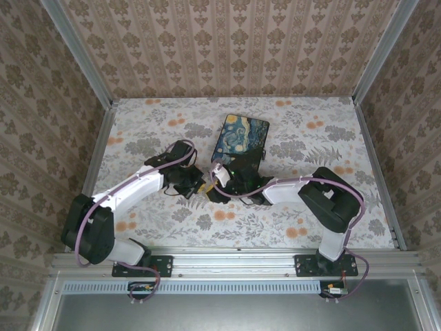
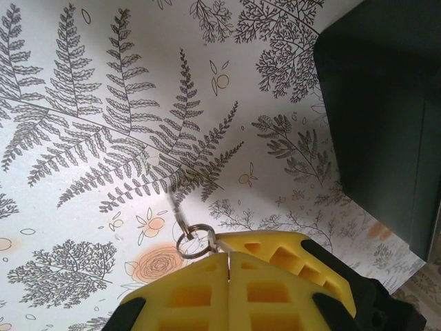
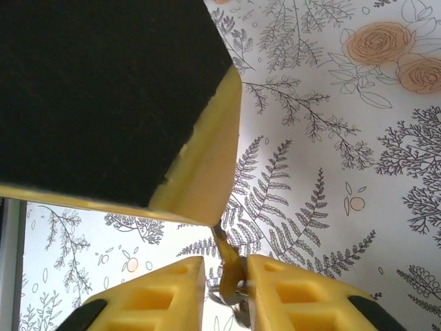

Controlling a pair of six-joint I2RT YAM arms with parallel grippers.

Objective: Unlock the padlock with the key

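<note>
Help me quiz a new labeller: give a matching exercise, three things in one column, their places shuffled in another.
Things:
1 box
2 ring
3 brass piece

Places:
A between the fingers of the right gripper
B poking out of the shut left gripper
C on the table, beyond the grippers

Pairs: 1-C, 2-B, 3-A

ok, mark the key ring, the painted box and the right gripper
key ring (image 2: pixel 181 245): left wrist view, left arc of the wire loop.
painted box (image 1: pixel 241 134): top external view, middle of the swirly lid.
right gripper (image 3: pixel 226 262): right wrist view, midway between its yellow fingertips.
</note>
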